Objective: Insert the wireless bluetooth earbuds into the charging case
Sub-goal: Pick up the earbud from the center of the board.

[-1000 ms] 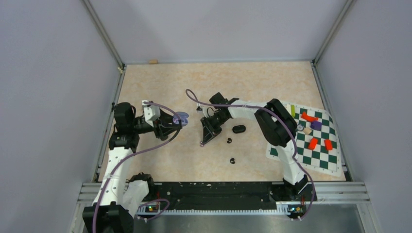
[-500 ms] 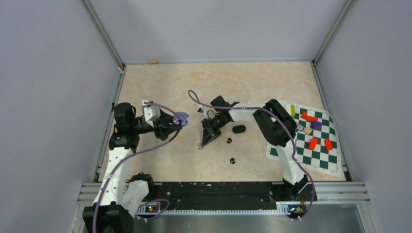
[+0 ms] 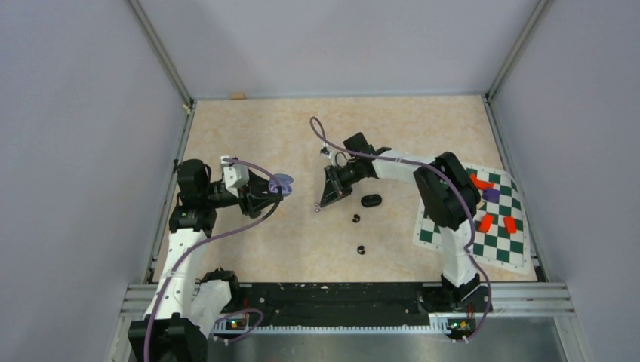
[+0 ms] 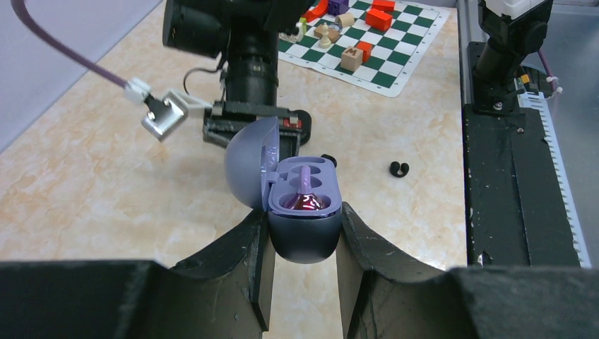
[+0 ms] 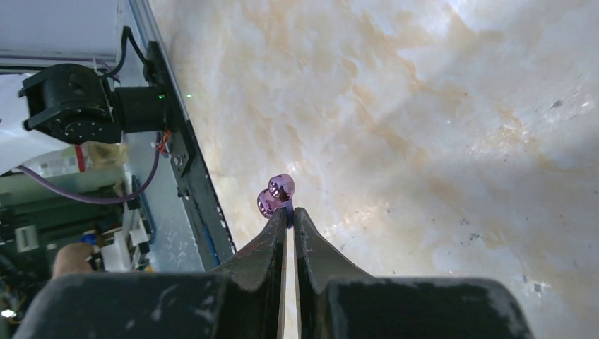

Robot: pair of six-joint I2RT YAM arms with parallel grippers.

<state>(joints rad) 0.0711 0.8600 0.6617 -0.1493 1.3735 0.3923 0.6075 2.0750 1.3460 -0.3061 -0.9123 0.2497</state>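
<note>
Right pincer (image 5: 290,215) was clamped on a pale purple earbud (image 5: 275,196) at its tips, above the worktop (image 3: 249,128). Left pincer (image 4: 304,244) gripped the open purple charging case (image 4: 305,212), lid up, with one slot apparently filled. Step in hand was probably carrying the bud to the case. Next: align over the free slot, lower, release. A black earbud (image 3: 356,219) lay loose on the worktop.
</note>
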